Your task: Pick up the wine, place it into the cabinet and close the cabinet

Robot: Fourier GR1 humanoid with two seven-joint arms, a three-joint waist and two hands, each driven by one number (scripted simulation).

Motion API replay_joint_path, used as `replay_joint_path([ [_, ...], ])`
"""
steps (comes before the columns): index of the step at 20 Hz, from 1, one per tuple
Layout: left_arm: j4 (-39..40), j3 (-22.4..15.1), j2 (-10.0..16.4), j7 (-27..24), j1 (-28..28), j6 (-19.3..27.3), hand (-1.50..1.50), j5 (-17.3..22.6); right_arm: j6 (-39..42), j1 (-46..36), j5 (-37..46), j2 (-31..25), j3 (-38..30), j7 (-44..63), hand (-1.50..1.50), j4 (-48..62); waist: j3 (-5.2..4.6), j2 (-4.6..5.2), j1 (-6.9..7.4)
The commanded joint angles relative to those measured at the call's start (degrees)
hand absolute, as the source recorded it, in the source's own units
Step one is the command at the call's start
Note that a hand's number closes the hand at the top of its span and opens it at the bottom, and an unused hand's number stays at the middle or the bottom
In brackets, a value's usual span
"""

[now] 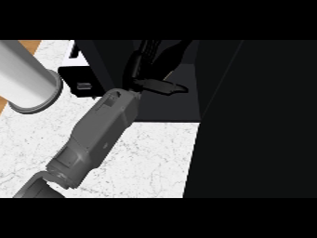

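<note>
Hand (148, 63) in dark cabinet (270, 116), marble counter (147, 160)

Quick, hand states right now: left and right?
Left hand: cannot be told; it is black against the dark cabinet.
Right hand: not in view.
</note>
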Motion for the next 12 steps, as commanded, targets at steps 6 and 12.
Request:
replay_joint_path([
  [6,-25.5,-7.9,-1.2,10.1,10.8,8.5,-1.50,-3.7,-4.2,-3.6,3.4,-0.4,4.0,4.8,-1.50,-4.2,-0.02,-0.45,0.92],
  [12,-45.6,-16.0,-1.2,16.3,20.1,21.9,-1.50,-4.6,-3.7,-0.7,4.1,0.8,4.3,1.3,-1.50,-3.6,0.03,-0.13,0.49],
])
